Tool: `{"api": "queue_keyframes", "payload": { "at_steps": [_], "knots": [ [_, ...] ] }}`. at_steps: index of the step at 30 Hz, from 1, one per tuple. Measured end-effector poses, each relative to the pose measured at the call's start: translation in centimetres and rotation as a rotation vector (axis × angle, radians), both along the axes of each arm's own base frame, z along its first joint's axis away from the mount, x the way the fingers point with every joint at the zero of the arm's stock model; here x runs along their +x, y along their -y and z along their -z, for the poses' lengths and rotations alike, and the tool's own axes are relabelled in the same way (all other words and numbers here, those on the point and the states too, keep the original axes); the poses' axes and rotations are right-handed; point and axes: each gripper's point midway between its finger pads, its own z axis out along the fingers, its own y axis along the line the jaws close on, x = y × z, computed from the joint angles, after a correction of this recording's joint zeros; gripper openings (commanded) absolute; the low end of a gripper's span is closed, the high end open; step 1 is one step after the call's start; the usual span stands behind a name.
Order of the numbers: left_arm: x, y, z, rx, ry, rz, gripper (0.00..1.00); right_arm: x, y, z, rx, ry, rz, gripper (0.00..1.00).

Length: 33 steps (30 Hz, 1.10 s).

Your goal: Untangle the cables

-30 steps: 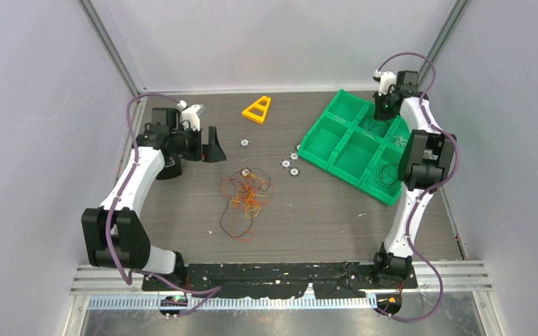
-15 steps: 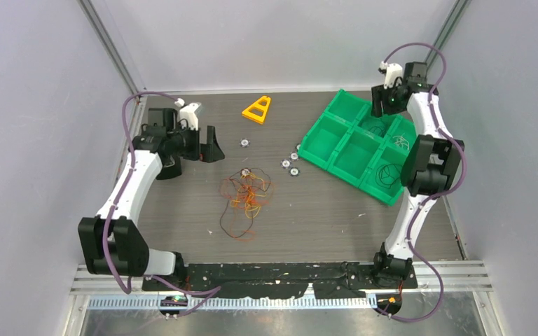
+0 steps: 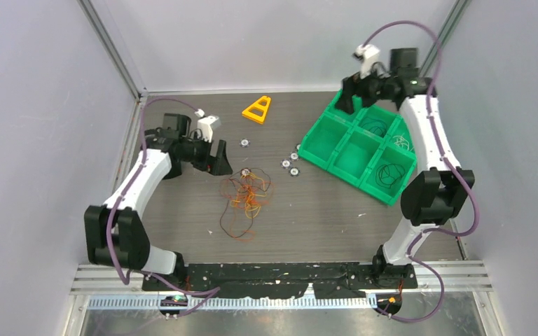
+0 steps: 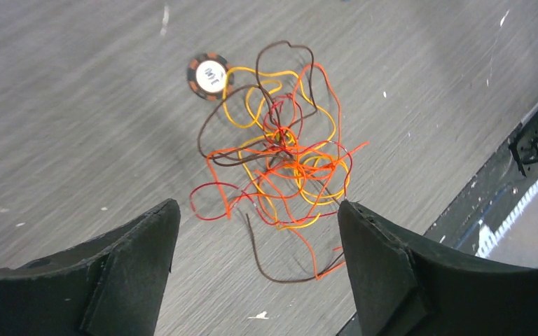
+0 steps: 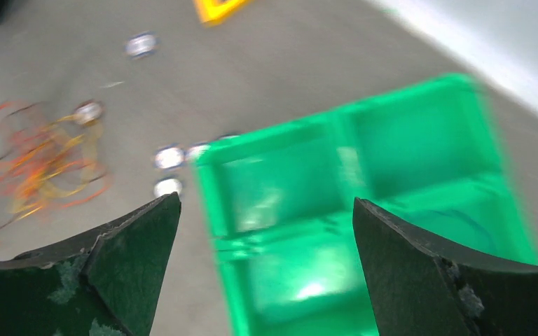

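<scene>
Two sets of fingers are in play, and neither has hold of anything. The left fingers (image 4: 133,269) are spread wide and hang well above the table, off the far left side of the cables (image 4: 280,161), which show between them in the left wrist view. The right fingers (image 5: 420,273) are equally wide apart and empty, high over the far corner of the green tray (image 3: 328,134) and well apart from the work. That wrist view is blurred.

Location: the cables lie in one loose, knotted heap on the table (image 3: 336,224), near its middle and left of the tray. A small round disc (image 4: 210,75) sits at the heap's far edge. Whether it is joined to a wire cannot be told.

Judged step: first hold by the left arm.

1. Aim at an outlying loop, not the dense orange-yellow core. The red loop (image 4: 210,184) and the dark brown loop (image 4: 287,43) stand clear of the rest.
2. Lower until the fingers reach the table. Strands this thin will likely slip out of a shallow pinch.
3. Close on one strand only. Several strands caught together would probably tighten the knot.
4. Bring the right arm over to pin the heap before lifting. Otherwise the whole bundle will likely rise as one.
</scene>
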Motion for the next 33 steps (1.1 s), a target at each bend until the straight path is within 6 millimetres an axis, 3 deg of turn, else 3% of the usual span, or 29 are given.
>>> {"api": "queue_keyframes", "payload": {
  "at_steps": [2, 4, 7, 10, 16, 23, 29, 33],
  "knots": [
    [-0.2, 0.6, 1.9, 0.013, -0.062, 0.03, 0.77, -2.2, -4.9, 2.0, 0.036, -0.065, -0.125, 0.99],
    [-0.5, 0.9, 3.8, 0.026, -0.127, 0.047, 0.67, -5.0, -9.9, 5.2, 0.063, -0.166, -0.247, 0.99],
    [-0.9, 0.6, 6.0, 0.052, -0.203, 0.049, 0.61, -8.7, -15.1, 9.3, 0.07, -0.298, -0.363, 0.98],
    [-1.2, 0.1, 7.1, 0.082, -0.24, 0.044, 0.57, -10.7, -19.0, 12.3, 0.066, -0.372, -0.43, 0.98],
    [-2.1, -0.5, 8.3, 0.109, -0.273, 0.031, 0.43, -12.2, -25.5, 17.0, 0.051, -0.429, -0.506, 0.97],
    [-2.6, -0.5, 8.1, 0.096, -0.264, 0.029, 0.4, -13.6, -29.3, 21.6, 0.013, -0.482, -0.515, 0.96],
    [-3.9, 0.1, 5.0, 0.032, -0.184, 0.024, 0.36, -12.9, -30.1, 21.8, 0.009, -0.45, -0.49, 0.95],
    [-4.1, 0.4, 5.6, 0.008, -0.226, 0.009, 0.36, -12.5, -30.2, 22.4, 0.001, -0.439, -0.478, 0.94]
  ]
}}
